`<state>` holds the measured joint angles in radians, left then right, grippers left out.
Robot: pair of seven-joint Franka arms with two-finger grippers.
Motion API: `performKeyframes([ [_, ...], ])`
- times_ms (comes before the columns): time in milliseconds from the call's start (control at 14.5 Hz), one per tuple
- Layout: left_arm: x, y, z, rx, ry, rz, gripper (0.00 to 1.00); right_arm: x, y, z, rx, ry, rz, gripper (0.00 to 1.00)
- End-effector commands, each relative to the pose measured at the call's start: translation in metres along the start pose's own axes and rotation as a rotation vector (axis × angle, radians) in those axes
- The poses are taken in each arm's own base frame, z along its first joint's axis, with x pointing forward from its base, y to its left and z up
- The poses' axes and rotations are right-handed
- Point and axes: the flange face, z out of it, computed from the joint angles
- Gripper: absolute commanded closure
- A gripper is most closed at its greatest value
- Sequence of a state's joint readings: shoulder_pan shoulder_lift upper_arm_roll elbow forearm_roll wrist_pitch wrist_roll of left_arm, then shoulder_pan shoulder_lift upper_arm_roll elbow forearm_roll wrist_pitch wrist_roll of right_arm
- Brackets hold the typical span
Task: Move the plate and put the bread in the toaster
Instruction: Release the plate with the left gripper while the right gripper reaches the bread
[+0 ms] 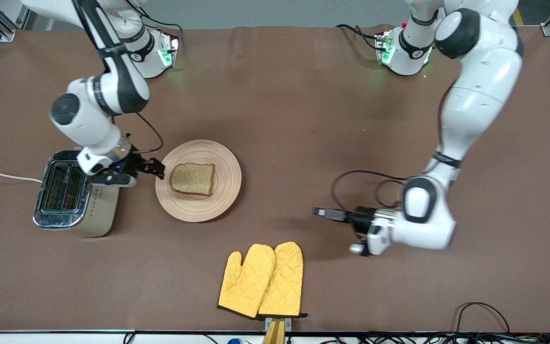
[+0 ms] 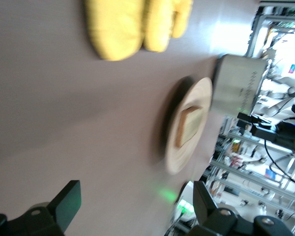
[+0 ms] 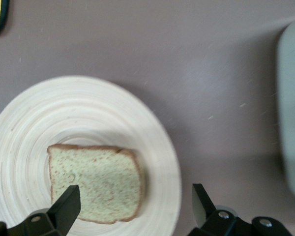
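Bread [image 1: 192, 178] on plate [image 1: 225, 162] (toaster [image 1: 67, 193] beside), both tools apart.

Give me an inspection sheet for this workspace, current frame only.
Surface: brown table cover, bare across the middle.
Job's things: bread lies flat on the plate; toaster beside the plate toward the right arm's end, both slots empty.
Clutter: pair of yellow oven mitts, nearer the front camera than the plate.
Grippers: right gripper open, over the plate's rim on its toaster side, holding nothing; left gripper open, empty, low over bare table.
Cables: white toaster cord runs off the table edge.
Surroundings: metal frames and equipment beyond the table.
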<state>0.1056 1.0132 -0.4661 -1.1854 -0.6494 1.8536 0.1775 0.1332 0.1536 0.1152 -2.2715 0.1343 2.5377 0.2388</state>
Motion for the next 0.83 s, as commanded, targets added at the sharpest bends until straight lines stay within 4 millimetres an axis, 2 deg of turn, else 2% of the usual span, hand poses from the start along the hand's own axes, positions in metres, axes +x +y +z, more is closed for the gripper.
performKeyframes([
  [0, -0.012, -0.008, -0.070, 0.185, -0.036, 0.054, 0.00, -0.005, -0.004, 0.020, 0.005, -0.011, 0.027, 0.00],
  [69, -0.018, -0.006, -0.098, 0.297, -0.035, 0.097, 0.00, -0.007, -0.003, 0.034, 0.005, -0.009, 0.028, 0.00],
  [207, -0.034, 0.025, -0.145, 0.527, -0.029, 0.192, 0.00, -0.017, 0.001, 0.051, 0.007, 0.016, 0.027, 0.01],
  [276, -0.048, 0.052, -0.169, 0.628, -0.021, 0.218, 0.00, -0.019, 0.001, 0.059, 0.005, 0.009, 0.027, 0.03],
  [414, -0.083, 0.124, -0.213, 0.843, 0.040, 0.240, 0.00, -0.020, 0.004, 0.068, 0.003, -0.003, 0.032, 0.12],
  [483, -0.104, 0.154, -0.229, 0.908, 0.077, 0.186, 0.00, -0.021, 0.003, 0.072, 0.001, -0.008, 0.032, 0.16],
  [621, -0.145, 0.216, -0.238, 0.962, 0.134, 0.120, 0.00, -0.022, 0.003, 0.072, 0.000, -0.013, 0.029, 0.25],
  [759, -0.182, 0.259, -0.251, 0.995, 0.162, 0.132, 0.00, -0.022, 0.002, 0.072, -0.001, -0.018, 0.028, 0.34],
])
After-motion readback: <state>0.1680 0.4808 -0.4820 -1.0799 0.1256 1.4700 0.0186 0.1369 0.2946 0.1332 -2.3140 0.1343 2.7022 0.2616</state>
